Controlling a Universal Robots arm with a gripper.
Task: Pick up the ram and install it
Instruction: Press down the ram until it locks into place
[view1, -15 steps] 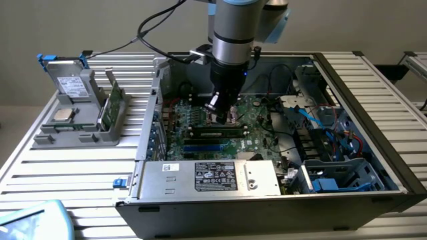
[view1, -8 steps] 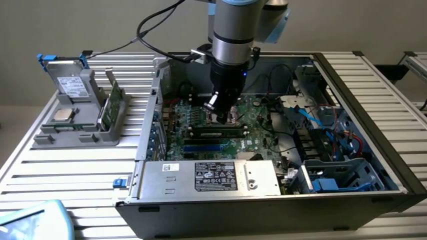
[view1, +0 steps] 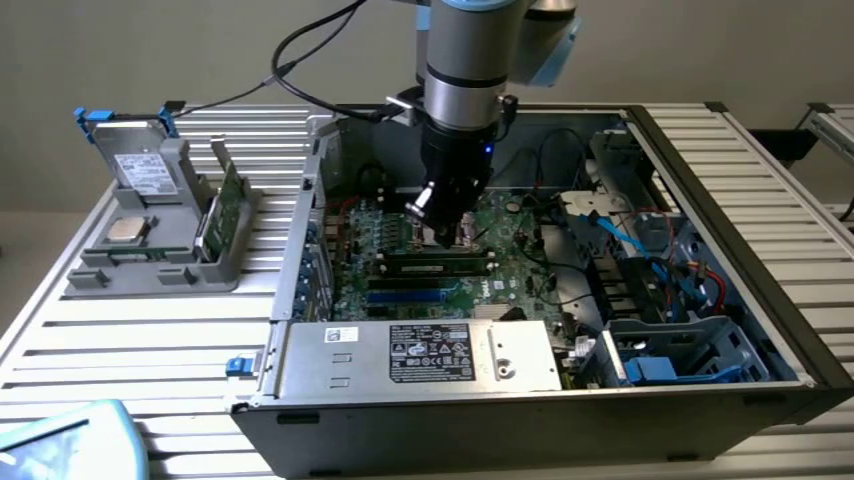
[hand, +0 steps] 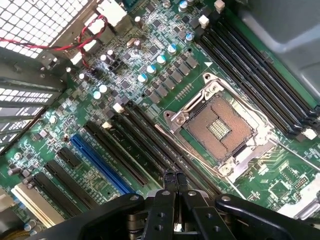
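The circuit board (hand: 165, 95) is dark green, dotted with silver-topped cylinders, and carries black slots and one bright blue slot (hand: 97, 162) at about seven o'clock. The memory stick (view1: 430, 265) is dark green. The pincer (hand: 174, 184) is black. The ribbed worktop (view1: 120, 340) is pale grey with stripes.

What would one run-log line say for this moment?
gripper: shut, nothing held | location: over motherboard | ram: standing in grey holder beside computer, not picked up
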